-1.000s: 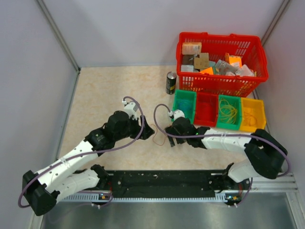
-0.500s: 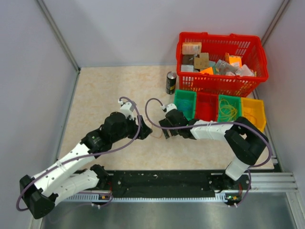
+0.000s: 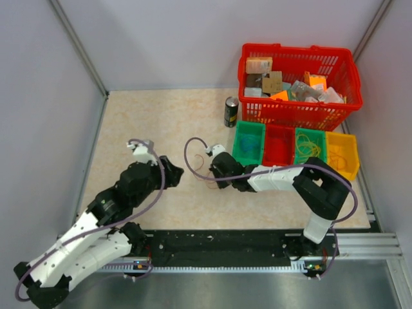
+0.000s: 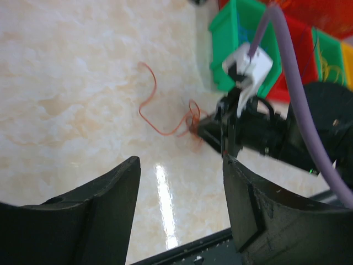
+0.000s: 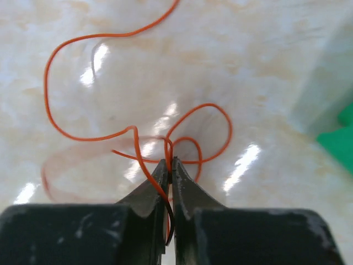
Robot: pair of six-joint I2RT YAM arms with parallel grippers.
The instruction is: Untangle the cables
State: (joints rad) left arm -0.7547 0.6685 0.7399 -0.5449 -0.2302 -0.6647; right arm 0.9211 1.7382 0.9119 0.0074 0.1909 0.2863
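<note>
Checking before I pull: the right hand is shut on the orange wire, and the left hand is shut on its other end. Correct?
Not quite. The right hand is shut on the orange wire, but the left hand is open and holds nothing. The left wrist view shows the wire lying on the table beyond its spread fingers.

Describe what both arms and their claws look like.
The left arm and right arm both have white link shells joined by bulky black joints. A thin purple-grey hose loops loosely along each arm to a small white block at the wrist. The left claw and right claw each have two matte black fingers, broad and tapering toward the tips. No markings are legible.
</note>
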